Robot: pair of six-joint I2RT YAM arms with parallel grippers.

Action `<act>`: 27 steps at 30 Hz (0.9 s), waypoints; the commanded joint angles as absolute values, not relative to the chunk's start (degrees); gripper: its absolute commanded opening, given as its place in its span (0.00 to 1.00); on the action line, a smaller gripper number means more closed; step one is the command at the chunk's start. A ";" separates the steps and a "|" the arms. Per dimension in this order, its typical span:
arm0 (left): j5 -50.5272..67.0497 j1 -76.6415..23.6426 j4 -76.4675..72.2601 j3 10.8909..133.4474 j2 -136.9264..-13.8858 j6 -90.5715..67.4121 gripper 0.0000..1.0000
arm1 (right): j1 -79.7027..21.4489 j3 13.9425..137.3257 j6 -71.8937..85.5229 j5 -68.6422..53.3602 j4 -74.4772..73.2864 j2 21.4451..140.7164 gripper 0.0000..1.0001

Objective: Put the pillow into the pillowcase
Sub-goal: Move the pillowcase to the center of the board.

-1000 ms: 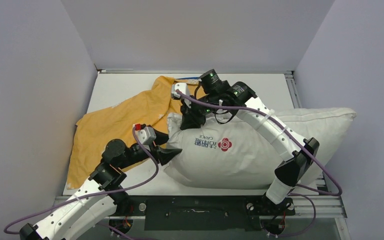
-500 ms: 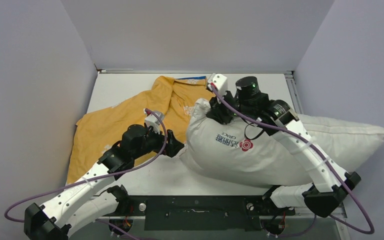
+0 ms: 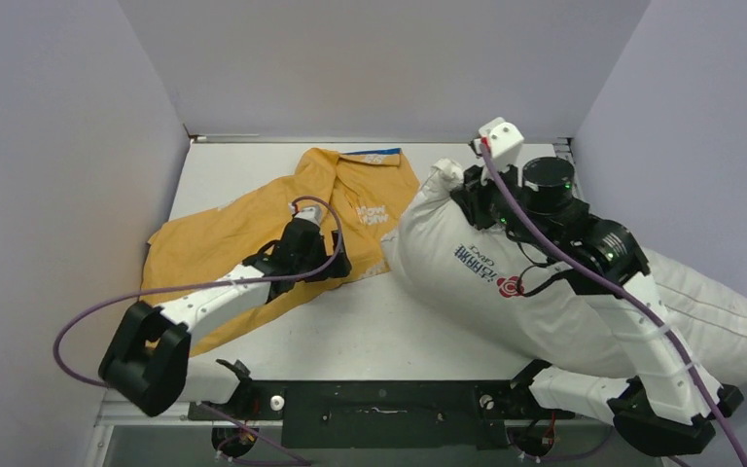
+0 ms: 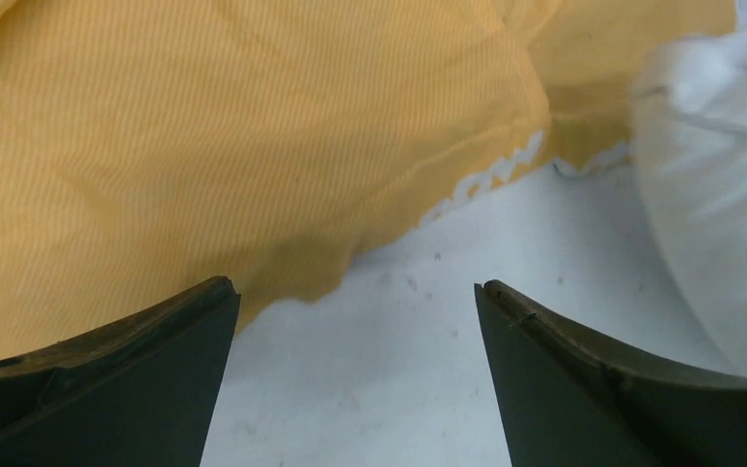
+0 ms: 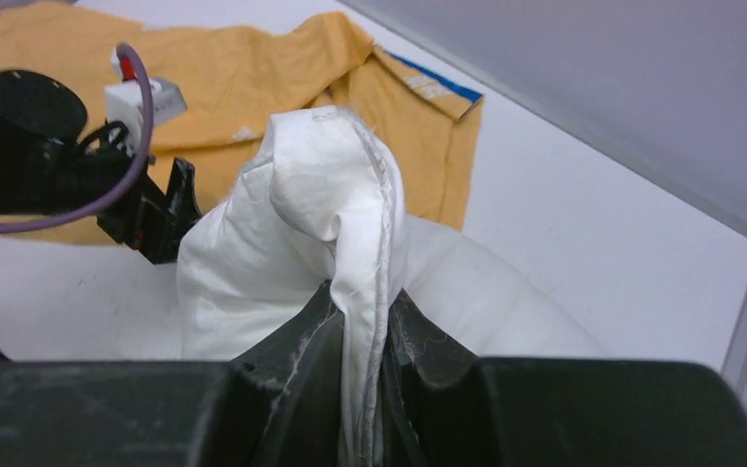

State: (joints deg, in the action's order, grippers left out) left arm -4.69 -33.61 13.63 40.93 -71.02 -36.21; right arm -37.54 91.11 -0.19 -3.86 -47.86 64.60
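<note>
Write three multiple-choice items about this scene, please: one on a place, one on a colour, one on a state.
1. Seen from above, where does the pillowcase lie relative to the pillow?
A. To its left
B. To its right
C. On top of it

2. Which colour does the pillowcase mostly show upward?
A. Green
B. Orange-yellow
C. Black

3. What are the right arm's jaws doing?
A. Standing open in the air
B. Shut on the pillowcase
C. Shut on a corner of the pillow

Answers:
1 A, the yellow cloth spreads on the left and the pillow on the right.
2 B, orange-yellow fabric covers nearly all of it.
3 C, the right wrist view shows the seamed corner pinched between them.
</note>
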 commanded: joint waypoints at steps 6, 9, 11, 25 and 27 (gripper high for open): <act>-4.35 -34.35 -1.61 55.44 -94.90 -33.91 0.73 | -37.28 95.84 1.43 13.30 -33.92 55.19 0.05; -4.47 -36.51 -4.14 56.48 -99.69 -31.66 0.62 | -37.30 95.94 0.81 15.37 -34.03 56.01 0.05; -2.50 -37.52 -4.30 56.38 -102.13 -30.88 0.48 | -37.30 95.45 0.56 15.82 -33.46 56.30 0.05; -8.30 -59.80 2.00 36.73 -86.05 -36.63 0.00 | -37.31 97.03 -3.83 14.99 -33.44 60.48 0.05; -10.56 -63.11 7.46 34.88 -82.47 -39.95 0.00 | -37.27 97.43 -4.60 14.48 -33.60 60.89 0.05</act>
